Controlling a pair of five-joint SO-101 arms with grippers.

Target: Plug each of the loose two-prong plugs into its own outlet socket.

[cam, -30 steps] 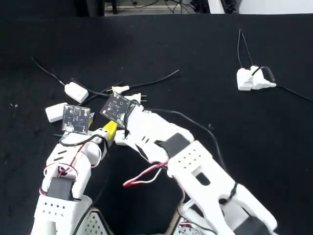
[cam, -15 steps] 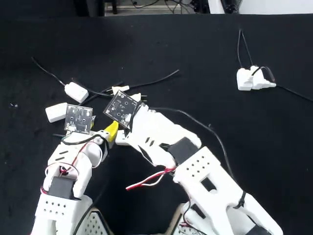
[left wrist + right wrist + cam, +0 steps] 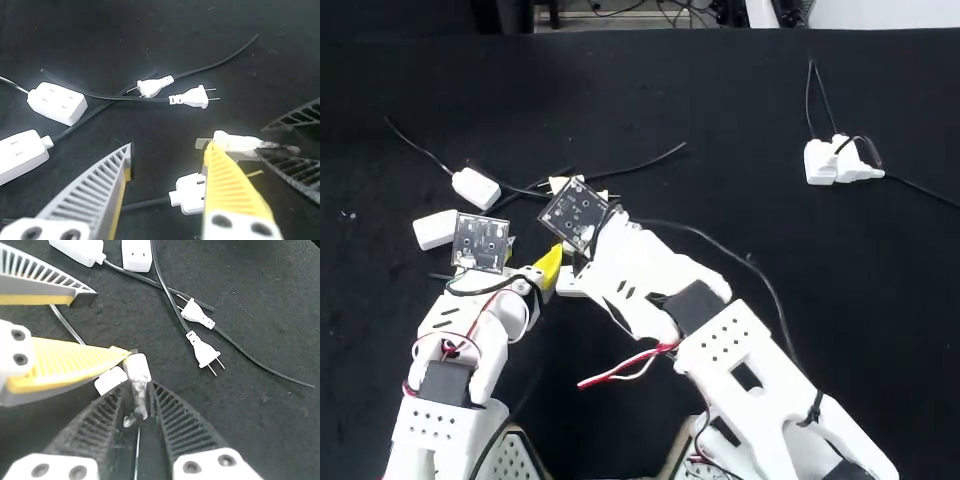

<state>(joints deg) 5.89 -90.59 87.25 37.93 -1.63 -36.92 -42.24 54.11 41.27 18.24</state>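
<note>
My right gripper [image 3: 136, 390] is shut on a white two-prong plug [image 3: 137, 369], held just above the black mat. The plug's front end [image 3: 232, 141] touches the tip of the yellow finger [image 3: 65, 371] of my left gripper [image 3: 169, 147], which is open. A small white socket end [image 3: 190, 192] on a black cord lies between the left gripper's fingers, right beside the held plug. Two loose white plugs [image 3: 152, 86] [image 3: 192, 97] lie side by side farther out. In the high view both arms meet at the table's left front, by the yellow finger [image 3: 545, 265].
Two white socket blocks [image 3: 475, 187] [image 3: 435, 228] lie left of the arms, with black cords crossing between them and the loose plugs. At the far right sits another white socket [image 3: 825, 160] with a plug in it. The mat's middle and back are bare.
The right arm's gripper has hardly moved, still holding the plug. The left arm has barely moved.
</note>
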